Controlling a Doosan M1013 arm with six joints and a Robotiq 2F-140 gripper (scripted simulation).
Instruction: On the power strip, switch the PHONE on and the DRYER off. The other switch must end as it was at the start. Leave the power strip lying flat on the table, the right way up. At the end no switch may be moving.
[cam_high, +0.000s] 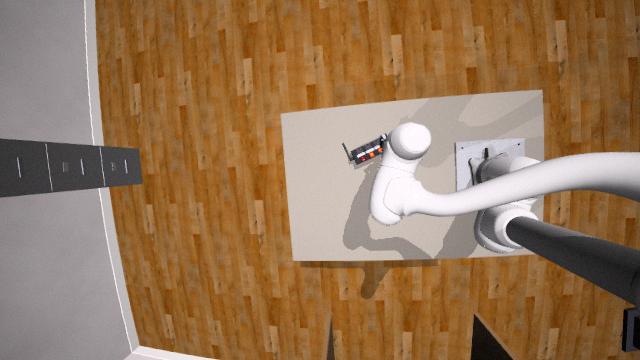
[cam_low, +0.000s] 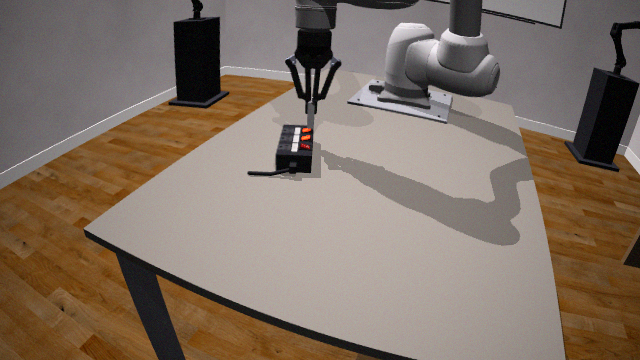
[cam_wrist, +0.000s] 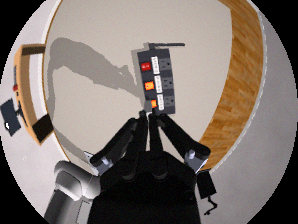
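Note:
The black power strip (cam_low: 295, 147) lies flat on the table, the right way up, with its cable stub pointing toward the table's front left. It has three rocker switches, the one nearest the cable red and the other two bright orange, in a row beside white labels; I cannot read the labels. It also shows in the overhead view (cam_high: 367, 151) and in the wrist view (cam_wrist: 157, 82). My gripper (cam_low: 311, 119) is shut and empty. It points straight down just above the strip's far end, over the switch farthest from the cable. In the wrist view the closed fingertips (cam_wrist: 150, 120) sit at the strip's near end.
The arm's base plate (cam_low: 400, 102) is bolted at the back of the table. Black camera stands (cam_low: 196, 60) (cam_low: 602, 117) stand on the floor left and right of the table.

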